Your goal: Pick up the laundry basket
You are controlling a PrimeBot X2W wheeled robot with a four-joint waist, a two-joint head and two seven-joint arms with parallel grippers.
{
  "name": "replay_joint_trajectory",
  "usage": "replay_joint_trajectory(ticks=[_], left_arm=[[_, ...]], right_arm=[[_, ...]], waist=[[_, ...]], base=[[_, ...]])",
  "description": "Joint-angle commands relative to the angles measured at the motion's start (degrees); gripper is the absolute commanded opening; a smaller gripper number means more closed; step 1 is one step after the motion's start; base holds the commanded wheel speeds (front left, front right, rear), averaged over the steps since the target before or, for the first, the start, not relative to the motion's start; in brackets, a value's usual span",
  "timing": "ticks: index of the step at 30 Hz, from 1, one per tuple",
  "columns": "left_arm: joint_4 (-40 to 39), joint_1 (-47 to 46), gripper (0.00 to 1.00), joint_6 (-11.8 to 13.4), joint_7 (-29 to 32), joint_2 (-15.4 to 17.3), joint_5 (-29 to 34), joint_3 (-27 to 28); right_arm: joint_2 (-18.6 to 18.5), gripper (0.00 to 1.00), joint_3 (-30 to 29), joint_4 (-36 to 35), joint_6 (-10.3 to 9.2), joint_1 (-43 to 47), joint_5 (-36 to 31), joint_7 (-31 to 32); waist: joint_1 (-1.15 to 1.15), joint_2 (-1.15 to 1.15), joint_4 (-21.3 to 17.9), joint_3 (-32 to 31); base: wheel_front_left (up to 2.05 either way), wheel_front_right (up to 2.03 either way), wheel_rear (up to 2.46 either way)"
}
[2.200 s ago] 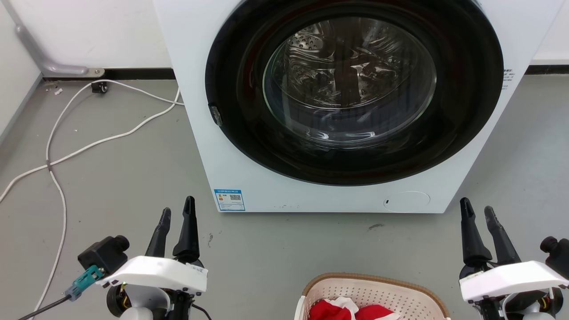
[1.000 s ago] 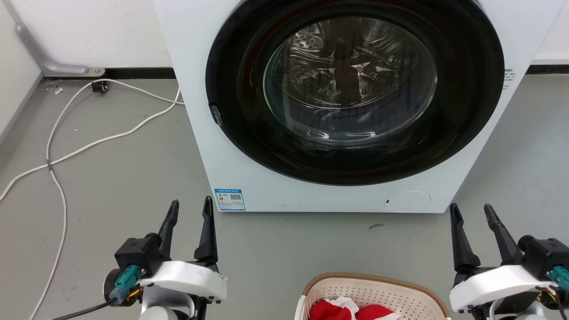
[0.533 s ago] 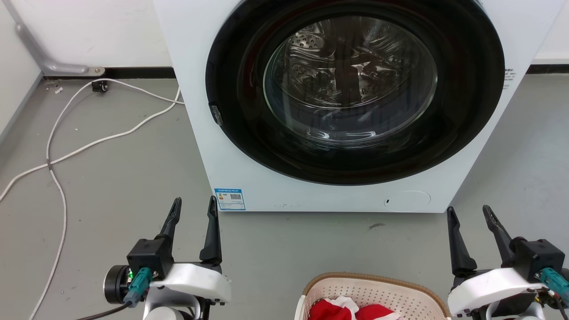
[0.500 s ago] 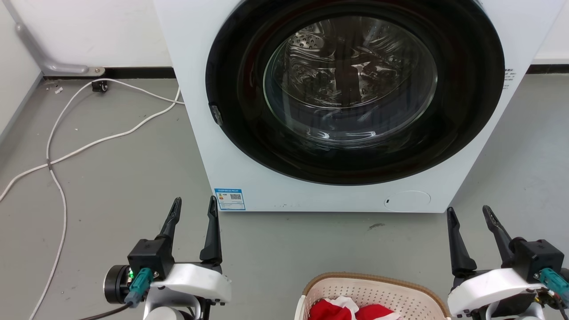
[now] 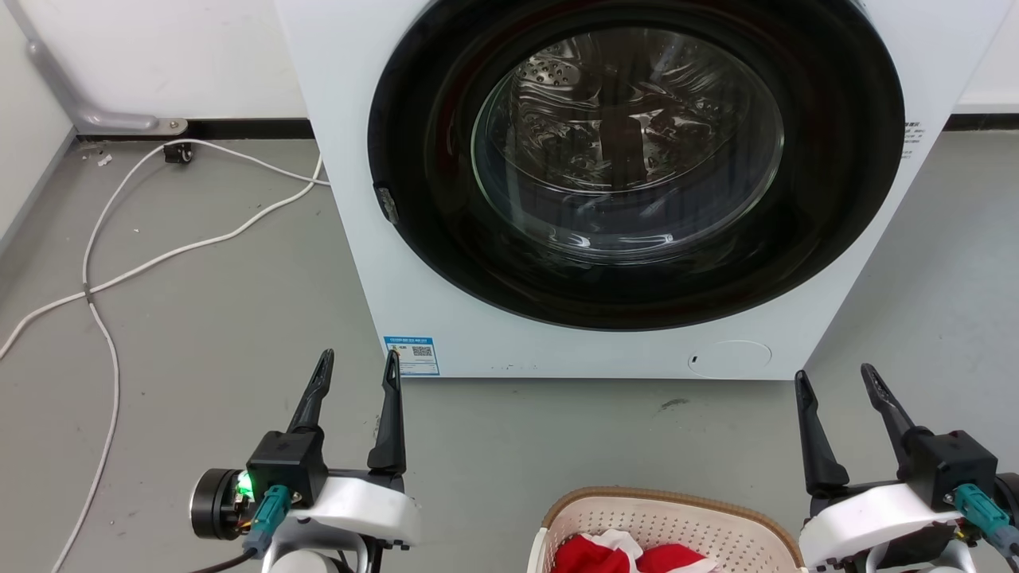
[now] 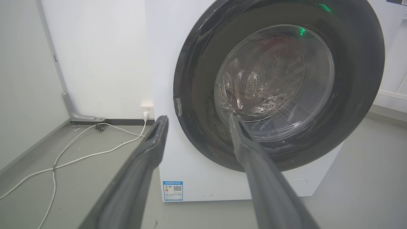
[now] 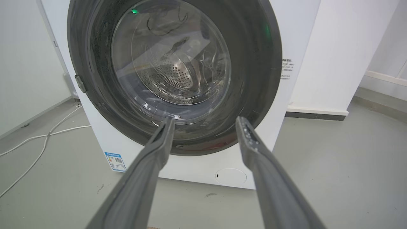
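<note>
The left gripper [image 5: 358,356] rises at the lower left of the head view on a white wrist, its two long dark fingers pointing toward the large white front-loading washing machine [image 5: 446,302]; the fingers stand clearly apart and hold nothing. The right gripper [image 5: 832,372] mirrors it at the lower right, fingers likewise spread and empty. Both are held over the grey floor [image 5: 493,446].

The oval cream-white perforated plastic laundry basket with a brown woven-look rim [image 5: 677,500] lies at the bottom edge between the two grippers, nearer the right one, below the fingertips in that view and touched by neither; red and white cloth [image 5: 629,557] lies inside it.

The basket's near half is cut off by the frame; a sliver of white handle shows at its left side. Each wrist view looks between its own spread fingers at the washer's dark round door [image 6: 279,92].
</note>
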Motion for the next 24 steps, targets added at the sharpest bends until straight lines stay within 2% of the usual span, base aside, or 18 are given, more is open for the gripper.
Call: replay_joint_trajectory(ticks=[1,24], left_arm=[[-0.2,-0.1,1.00,0.3,-0.4,-0.1,0.7,-0.2],[0.2,-0.5,1.00,0.2,-0.5,-0.1,1.2,-0.5]], right_arm=[[0.3,1.00,0.1,-0.3,-0.02,0.6,-1.0,-0.4],[0.3,1.00,-0.2,0.9,-0.02,-0.4,0.2,-1.0]], waist=[[0.00,0.00,0.0,0.0],[0.00,0.00,0.0,0.7]], base=[[0.00,0.00,0.00],[0.00,0.00,0.00]])
